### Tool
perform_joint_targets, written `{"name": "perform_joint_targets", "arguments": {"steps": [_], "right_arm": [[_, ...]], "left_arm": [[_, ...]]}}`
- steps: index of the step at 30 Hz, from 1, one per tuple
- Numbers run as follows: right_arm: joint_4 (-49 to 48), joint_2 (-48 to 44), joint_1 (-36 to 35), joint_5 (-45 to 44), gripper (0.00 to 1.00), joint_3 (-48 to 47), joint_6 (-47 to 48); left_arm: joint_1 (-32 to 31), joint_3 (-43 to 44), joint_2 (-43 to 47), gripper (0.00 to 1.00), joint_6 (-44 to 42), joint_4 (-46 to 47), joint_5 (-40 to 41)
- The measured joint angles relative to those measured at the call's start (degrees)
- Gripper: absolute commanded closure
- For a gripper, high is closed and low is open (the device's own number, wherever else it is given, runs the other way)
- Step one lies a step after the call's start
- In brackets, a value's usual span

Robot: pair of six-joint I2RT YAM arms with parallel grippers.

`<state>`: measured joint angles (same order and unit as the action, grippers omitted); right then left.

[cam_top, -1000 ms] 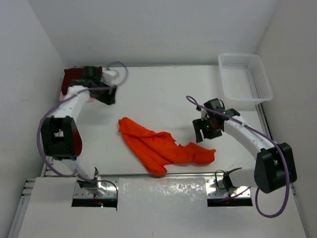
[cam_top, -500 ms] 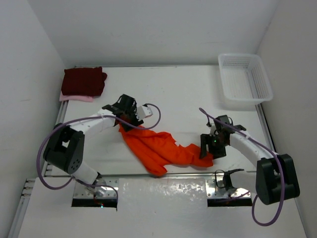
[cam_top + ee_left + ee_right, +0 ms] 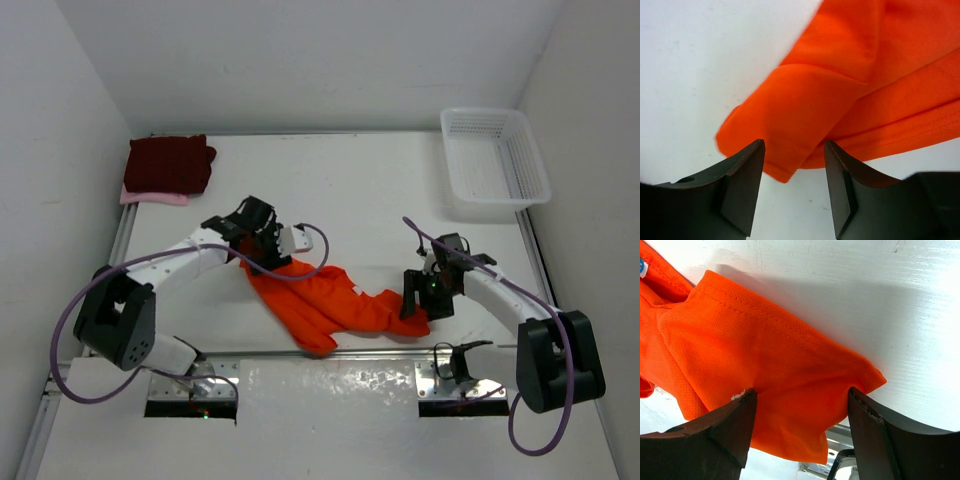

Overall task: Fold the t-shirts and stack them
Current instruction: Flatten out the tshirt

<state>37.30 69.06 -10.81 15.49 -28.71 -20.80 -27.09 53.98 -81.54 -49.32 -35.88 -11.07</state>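
Overhead, a bright orange t-shirt [image 3: 318,298] lies crumpled across the lower middle of the white table [image 3: 370,190]. The left gripper [image 3: 262,248] sits at the shirt's upper-left end and the right gripper [image 3: 416,303] at its right end. Each has its jaws apart, straddling a corner of orange cloth but clamped on nothing. At upper left, a folded maroon t-shirt [image 3: 170,160] rests on a pink t-shirt [image 3: 150,197]. The step appears to be seizing two corners to spread the shirt. It would help to seat each corner deep between the jaws, close firmly, then lift together — drawing apart evenly to avoid twisting.
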Motion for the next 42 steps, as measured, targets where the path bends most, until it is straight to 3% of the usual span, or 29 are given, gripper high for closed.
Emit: {"name": "perform_joint_targets", "arguments": {"steps": [7,9,10,12,13,16,20,22,24,31,35,39,41,42], "right_arm": [[-0.09,-0.02,0.0,-0.02,0.31,0.0,0.0],[-0.22,-0.02,0.02,0.0,0.33,0.0,-0.02],[-0.42,-0.02,0.02,0.04,0.39,0.0,-0.07],[-1.4,-0.02,0.0,0.33,0.48,0.2,-0.44],[-1.88,0.0,0.02,0.52,0.59,0.44,-0.57],[-3.19,0.07,0.02,1.25,0.76,1.68,-1.31],[-4.17,0.24,0.02,1.75,0.91,3.13,-1.95],[-4.37,0.37,0.02,1.92,0.93,3.21,-2.14],[-4.74,0.39,0.0,2.12,1.0,3.21,-2.1],[-5.6,0.39,0.0,2.56,1.0,3.21,-2.1],[-5.9,0.37,0.0,2.71,1.0,3.39,-1.86],[-7.93,0.17,0.0,3.91,1.0,4.55,-2.14],[-8.87,-0.24,0.0,4.55,1.0,5.05,-2.38],[-9.03,-0.37,0.0,4.63,1.0,5.11,-2.43]], "left_arm": [[-4.74,-5.9,-2.95,0.53,0.07,1.92,4.76],[-5.03,-6.08,-4.15,0.62,0.55,3.34,6.51],[-5.09,-6.08,-4.68,0.72,0.94,4.48,7.78],[-5.09,-6.05,-5.14,0.81,1.77,6.27,9.99],[-5.09,-5.99,-5.14,0.82,2.01,6.8,10.71],[-5.09,-5.38,-5.14,0.82,2.73,7.43,12.11],[-5.09,-4.55,-4.92,0.86,3.43,7.32,12.94],[-5.09,-4.55,-4.57,0.99,3.96,7.45,13.25],[-5.09,-4.55,-4.44,1.0,4.22,7.91,13.57],[-4.63,-3.45,-4.63,1.0,6.21,11.93,18.56],[-3.34,7.28,-8.13,1.0,8.74,12.63,20.5],[-2.78,25.88,-17.51,0.99,11.87,15.3,20.52],[-2.78,34.25,-23.52,0.83,13.64,16.94,20.5],[-2.62,38.18,-26.71,0.8,14.58,15.98,21.09]]}}
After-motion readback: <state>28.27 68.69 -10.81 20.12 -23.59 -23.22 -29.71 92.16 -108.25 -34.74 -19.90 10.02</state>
